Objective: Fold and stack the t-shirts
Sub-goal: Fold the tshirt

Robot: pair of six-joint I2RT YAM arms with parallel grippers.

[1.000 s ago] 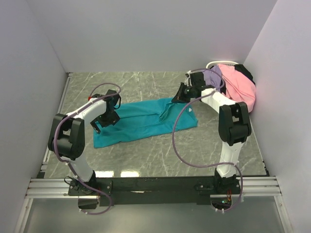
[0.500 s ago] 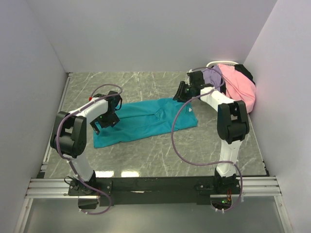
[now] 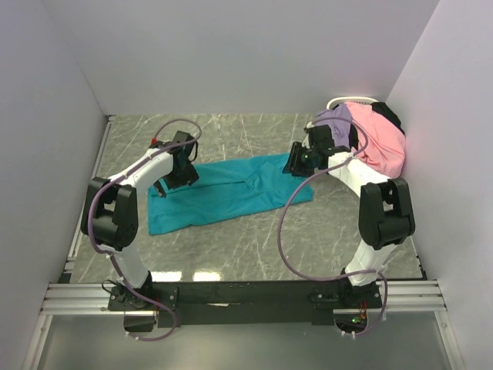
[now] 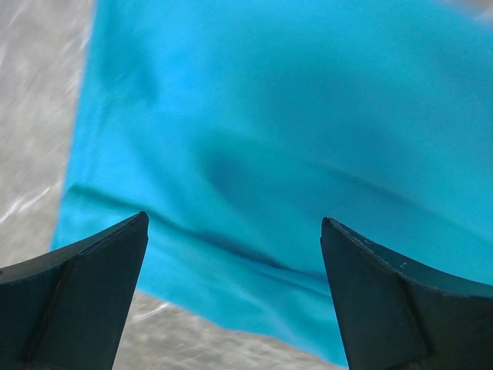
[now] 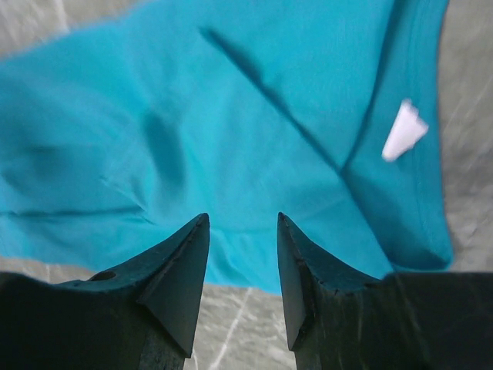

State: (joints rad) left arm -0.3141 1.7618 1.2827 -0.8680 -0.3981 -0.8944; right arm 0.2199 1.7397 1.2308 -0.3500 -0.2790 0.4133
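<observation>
Teal t-shirt (image 3: 231, 189) flat mid-desk, a long creased strip; white tag (image 5: 404, 129) too blurred to read. My left gripper (image 4: 233, 221) jaws wide apart, right gripper (image 5: 243, 217) narrowly apart, both empty.

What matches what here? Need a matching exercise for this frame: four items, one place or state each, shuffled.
Items:
1. teal t-shirt
2. pink t-shirt
3. lavender t-shirt
4. left gripper

Places/states:
A. bundled at far right, outermost
B. fingers wide apart, over teal cloth
C. spread out flat, centre of the top view
D. bundled at far right, just left of the pink one

Pairs: 1-C, 2-A, 3-D, 4-B
</observation>
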